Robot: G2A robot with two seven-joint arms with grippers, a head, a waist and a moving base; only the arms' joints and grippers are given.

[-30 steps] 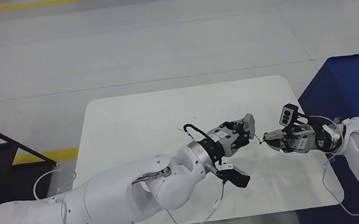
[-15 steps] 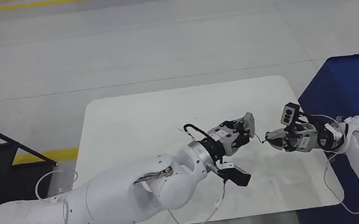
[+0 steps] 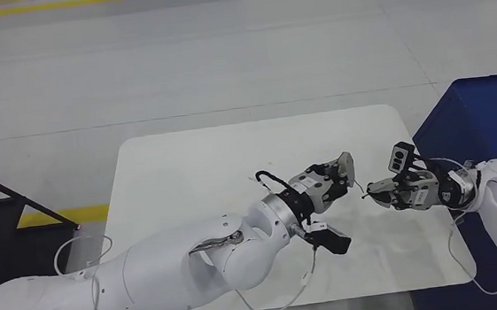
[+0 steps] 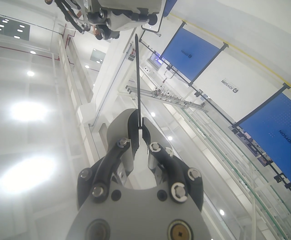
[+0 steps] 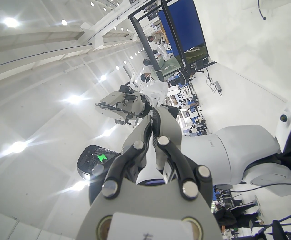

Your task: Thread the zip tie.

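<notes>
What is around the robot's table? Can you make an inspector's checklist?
surface: white table with rounded corners.
job's things: black zip tie, one end pinched in the left gripper, the rest sticking straight out towards the right gripper.
clutter: nothing seen.
grippers: left gripper shut on the zip tie; right gripper shut, facing it above the table. Cannot tell whether it holds the zip tie.
cables: black cable looped at the left wrist; white cable hanging under the left arm.
surroundings: grey floor, yellow line, blue panel.
</notes>
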